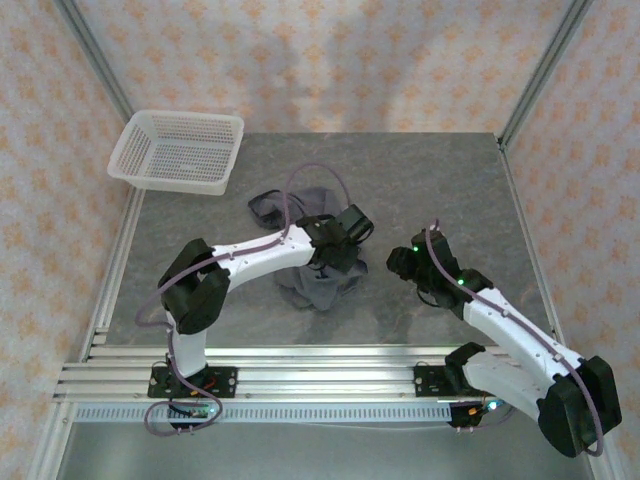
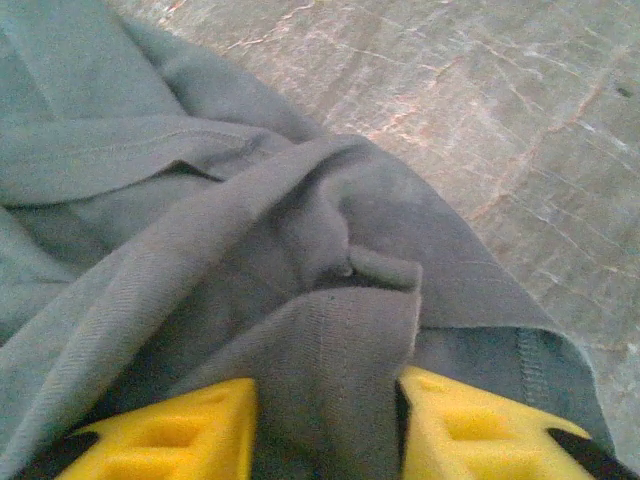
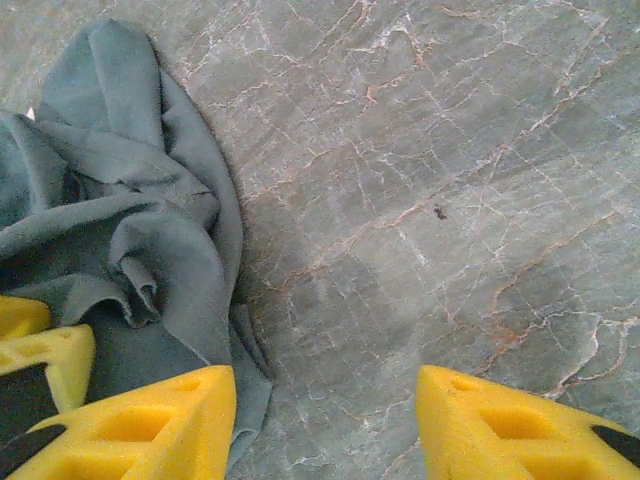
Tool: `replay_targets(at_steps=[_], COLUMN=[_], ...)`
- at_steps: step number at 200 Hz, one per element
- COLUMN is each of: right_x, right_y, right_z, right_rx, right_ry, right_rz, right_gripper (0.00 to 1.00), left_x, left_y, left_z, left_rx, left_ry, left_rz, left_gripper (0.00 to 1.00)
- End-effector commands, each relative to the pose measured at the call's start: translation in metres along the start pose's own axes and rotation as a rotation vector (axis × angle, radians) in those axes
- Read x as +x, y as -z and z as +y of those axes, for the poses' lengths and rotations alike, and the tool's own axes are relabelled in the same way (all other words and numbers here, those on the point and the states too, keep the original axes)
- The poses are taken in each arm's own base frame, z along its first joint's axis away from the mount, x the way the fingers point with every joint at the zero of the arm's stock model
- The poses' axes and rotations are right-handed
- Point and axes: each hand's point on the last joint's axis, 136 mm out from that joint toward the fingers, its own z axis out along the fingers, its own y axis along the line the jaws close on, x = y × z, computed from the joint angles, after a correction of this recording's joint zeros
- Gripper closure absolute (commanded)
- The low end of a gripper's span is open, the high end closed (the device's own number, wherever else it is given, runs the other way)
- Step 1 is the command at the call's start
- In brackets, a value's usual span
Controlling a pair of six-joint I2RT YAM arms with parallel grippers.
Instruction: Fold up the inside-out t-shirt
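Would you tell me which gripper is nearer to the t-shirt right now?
The left. The left gripper has a fold of the t-shirt between its fingers; the right gripper is open over bare table at the cloth's edge.

Shows soft, matt, wrinkly knit cloth in the t-shirt (image 2: 250,200); beside it, smooth veined stone-look table (image 3: 450,200); beyond it, white perforated plastic basket (image 1: 170,181).

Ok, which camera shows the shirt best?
Top external: the whole crumpled shirt, partly under the left arm. Left wrist shows a fold between the left pincer's fingers; right wrist, its bunched edge beside the right pincer.
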Motion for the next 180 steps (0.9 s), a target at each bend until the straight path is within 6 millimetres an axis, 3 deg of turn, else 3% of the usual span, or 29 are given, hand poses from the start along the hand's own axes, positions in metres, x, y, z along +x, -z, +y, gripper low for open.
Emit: replay_targets(at_steps=[1, 27, 44, 62, 94, 115, 148, 180], right_x=[0.0, 0.0, 0.002, 0.005, 0.012, 0.007, -0.032, -0.045], right_y=[0.002, 0.001, 0.001, 0.003, 0.023, 0.04, 0.049, 0.062], right_z=[-0.011, -0.011, -0.005, 0.015, 0.081, 0.114, 0.119, 0.144], right_rx=[0.038, 0.037, 0.007, -0.095, -0.366, -0.416, -0.294, -0.363], right_ry=[-0.012, -0.015, 0.002, 0.045, 0.224, 0.419, 0.588, 0.713], right_rz=[-0.016, -0.014, 0.0, 0.03, 0.042, -0.058, -0.285, -0.395], right_gripper=[0.5, 0.49, 0.49, 0.48, 0.38, 0.33, 0.31, 0.3], left_x=[-0.009, -0.019, -0.025, -0.033, -0.055, -0.064, -0.069, -0.067], left_y=[0.006, 0.019, 0.03, 0.047, 0.098, 0.128, 0.155, 0.163], left_z=[0.007, 0.004, 0.005, 0.01, 0.014, 0.013, 0.016, 0.019], left_rx=[-0.041, 0.0, 0.038, 0.129, 0.342, 0.417, 0.436, 0.432], left_ry=[-0.006, 0.034, 0.079, 0.168, 0.301, 0.313, 0.312, 0.307], left_rz=[-0.038, -0.089, -0.127, -0.164, -0.265, -0.3, -0.337, -0.345], left_gripper=[0.75, 1.0, 1.0, 1.0, 1.0, 1.0, 1.0, 1.0])
